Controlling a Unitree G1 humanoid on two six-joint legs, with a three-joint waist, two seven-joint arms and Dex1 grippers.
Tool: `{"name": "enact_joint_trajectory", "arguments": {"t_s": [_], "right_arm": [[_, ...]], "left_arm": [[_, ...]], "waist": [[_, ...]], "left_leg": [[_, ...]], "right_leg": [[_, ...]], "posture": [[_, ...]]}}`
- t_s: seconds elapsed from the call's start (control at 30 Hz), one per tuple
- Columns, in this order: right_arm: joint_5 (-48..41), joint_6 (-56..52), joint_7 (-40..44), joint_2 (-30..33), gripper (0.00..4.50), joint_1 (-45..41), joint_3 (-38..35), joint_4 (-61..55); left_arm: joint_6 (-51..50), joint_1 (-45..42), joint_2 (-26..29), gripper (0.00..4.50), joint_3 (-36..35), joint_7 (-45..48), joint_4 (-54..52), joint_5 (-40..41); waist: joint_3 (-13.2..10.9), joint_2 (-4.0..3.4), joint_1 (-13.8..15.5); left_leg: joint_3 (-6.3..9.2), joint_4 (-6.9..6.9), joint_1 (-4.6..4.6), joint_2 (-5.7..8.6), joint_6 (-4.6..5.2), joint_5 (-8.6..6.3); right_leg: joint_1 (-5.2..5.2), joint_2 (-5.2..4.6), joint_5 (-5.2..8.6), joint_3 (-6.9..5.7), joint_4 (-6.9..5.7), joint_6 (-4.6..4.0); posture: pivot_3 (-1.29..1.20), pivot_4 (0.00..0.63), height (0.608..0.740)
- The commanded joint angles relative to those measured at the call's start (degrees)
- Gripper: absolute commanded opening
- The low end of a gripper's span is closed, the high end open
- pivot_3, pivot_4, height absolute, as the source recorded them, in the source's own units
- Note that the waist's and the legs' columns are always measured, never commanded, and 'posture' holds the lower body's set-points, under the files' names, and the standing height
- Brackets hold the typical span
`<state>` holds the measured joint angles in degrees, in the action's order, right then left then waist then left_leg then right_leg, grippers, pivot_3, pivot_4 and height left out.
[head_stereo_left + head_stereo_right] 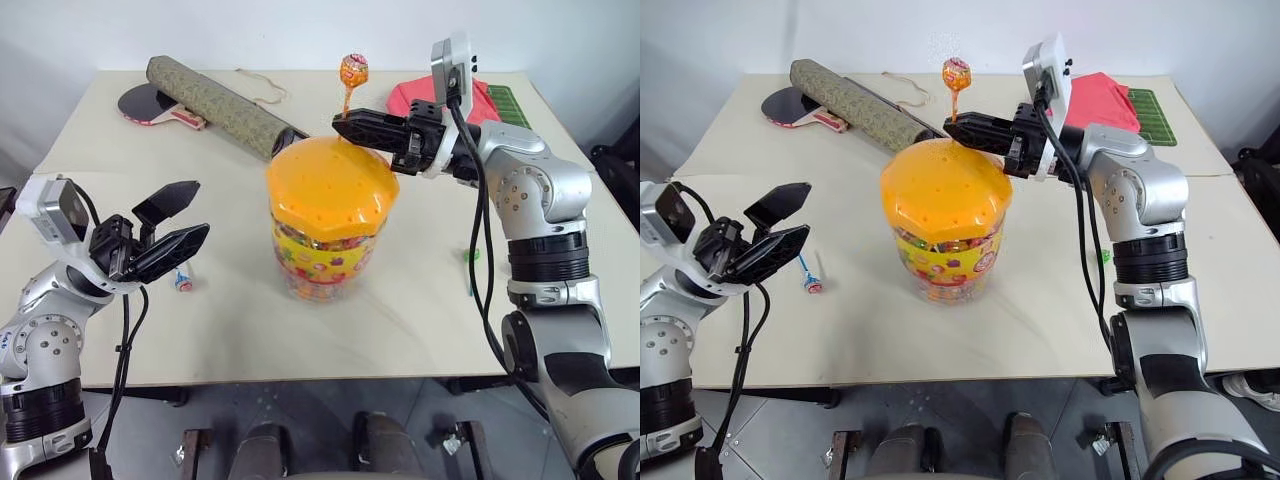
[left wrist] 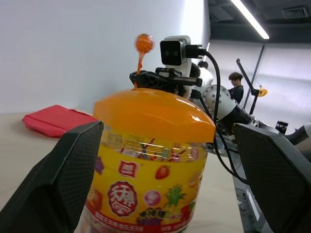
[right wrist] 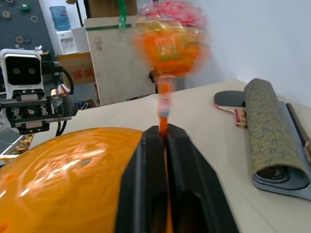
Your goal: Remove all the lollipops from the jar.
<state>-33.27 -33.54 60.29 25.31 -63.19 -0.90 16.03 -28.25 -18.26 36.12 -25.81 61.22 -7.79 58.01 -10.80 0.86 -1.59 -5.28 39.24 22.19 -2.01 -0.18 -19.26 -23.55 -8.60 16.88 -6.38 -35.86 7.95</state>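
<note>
Right wrist view puts the right gripper (image 3: 165, 141) closed tight on the orange stick of a lollipop (image 3: 170, 41), the two black fingers pressed together with the stick pinched between them just over the far edge of the jar lid. That lollipop stands nearly upright: its long axis runs vertical, the wrapped head at the top and the stick going down into the fingertips.

From the head camera, the jar (image 1: 325, 245) stands upright near the middle of the table (image 1: 420, 310), its domed orange lid (image 1: 330, 180) in place and dotted with small holes. Through the clear wall, above and around the yellow-and-red label, many colourful wrapped sweets show, filling the tub; single pieces cannot be told apart.

The left gripper (image 1: 172, 222) hangs wide open and holds nothing, on the near left of the jar and apart from it, its fingers pointing toward the jar. Just beside it a blue-stick lollipop (image 1: 810, 277) lies flat on the table, left of the jar, its stick running near to far with the head at the near end. Right of the jar, partly hidden behind the right arm, a green stick (image 1: 470, 268) lies on the table; its head cannot be made out.

At the far left of the table a rolled olive-patterned mat (image 1: 215, 105) lies slantwise beside a table tennis paddle (image 1: 150, 105). A red cloth (image 1: 1100, 100) lies at the far right.
</note>
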Motion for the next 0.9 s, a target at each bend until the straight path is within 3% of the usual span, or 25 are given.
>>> {"name": "enact_joint_trajectory", "arguments": {"t_s": [0.03,0.17,0.27,0.33,0.4,0.47,0.6,0.7,0.83,0.9], "right_arm": [[-4.52,1.77,1.1,0.73,0.03,-3.16,-7.3,1.22],[-9.93,-3.81,3.91,8.63,0.03,-3.1,-13.97,-0.46],[-10.63,-8.76,3.45,14.67,0.03,-1.15,-14.85,-1.57],[-9.08,-13.61,2.64,19.88,0.03,1.0,-13.63,-1.62],[-0.15,-18.25,4.03,32.08,0.03,8.1,-5.05,-1.48],[5.81,-18.41,2.76,38.5,0.03,12.83,-0.26,-0.22],[15.34,-11.66,-2.46,42.05,0.03,21.79,2.5,5.43],[19.76,-4.37,-3.37,41.4,0.03,26.5,3.25,9.12],[21.73,-2.54,-2.8,40.64,0.03,30.71,3.09,11.2],[21.01,-3.18,-1.83,40.39,0.47,31.41,1.79,11.69]], "left_arm": [[2.29,-2.99,0.75,4.5,-0.41,1.92,1.45,-0.72],[3.21,-4.63,1.91,4.5,1.85,6.25,2.23,-2.58],[5.35,-4.78,2.23,4.5,3.46,8.29,2.54,-5.36],[7.39,-4.46,3.03,4.5,5.4,10.94,2.53,-8.32],[12.2,-2.94,5.36,4.5,9.47,16.57,2.22,-14.25],[16.26,-1.87,6.63,4.5,11.82,19.82,2.78,-17.97],[19.41,-0.32,6.91,4.5,12.7,21.47,4.26,-20.01],[19.13,0.32,6.98,4.5,12.35,21.22,3.95,-19.54],[18.14,1.55,7.23,4.5,11.11,19.72,2.57,-18.76],[17.82,1.96,7.44,4.5,10.58,19.21,2.22,-18.55]], "waist": [[0.0,0.0,0.18],[0.0,0.0,0.59],[0.0,0.0,0.72],[0.0,0.0,0.62],[0.0,0.0,0.43],[0.01,0.02,0.7],[0.01,0.01,0.46],[-0.03,-0.06,-0.1],[-0.03,-0.07,0.03],[-0.04,-0.08,0.06]], "left_leg": [[0.0,0.0,0.01,0.0,0.0,0.0],[0.04,0.0,0.05,0.03,0.02,-0.01],[0.03,-0.1,0.04,0.04,0.04,-0.03],[-0.01,-0.16,0.02,0.02,0.03,-0.03],[-0.08,-0.15,0.03,0.02,0.03,-0.03],[-0.1,-0.14,0.03,0.02,0.06,-0.04],[-0.42,-0.08,0.03,0.0,0.08,-0.05],[-0.45,-0.1,0.02,-0.03,0.07,-0.04],[-0.44,-0.12,-0.01,-0.06,0.07,-0.04],[-0.44,-0.09,0.0,-0.05,0.07,-0.04]], "right_leg": [[0.0,0.0,0.0,0.0,0.0,0.0],[0.0,-0.01,0.0,-0.02,0.02,0.0],[-0.01,-0.01,0.0,-0.04,0.07,0.0],[-0.01,0.01,0.0,-0.06,0.13,0.0],[-0.01,0.0,0.0,-0.05,0.17,0.0],[0.0,0.0,0.0,-0.03,0.24,0.0],[-0.07,-0.03,0.0,0.07,0.34,0.0],[-0.1,-0.03,0.0,0.11,0.31,0.0],[-0.1,-0.02,0.0,0.1,0.25,0.01],[-0.1,-0.03,0.0,0.1,0.27,0.01]], "posture": [[0.0,0.15,0.74],[0.0,0.15,0.74],[0.0,0.15,0.74],[0.0,0.15,0.74],[0.0,0.15,0.74],[0.0,0.15,0.74],[0.0,0.15,0.74],[0.0,0.15,0.74],[0.0,0.15,0.74],[0.0,0.15,0.74]]}}
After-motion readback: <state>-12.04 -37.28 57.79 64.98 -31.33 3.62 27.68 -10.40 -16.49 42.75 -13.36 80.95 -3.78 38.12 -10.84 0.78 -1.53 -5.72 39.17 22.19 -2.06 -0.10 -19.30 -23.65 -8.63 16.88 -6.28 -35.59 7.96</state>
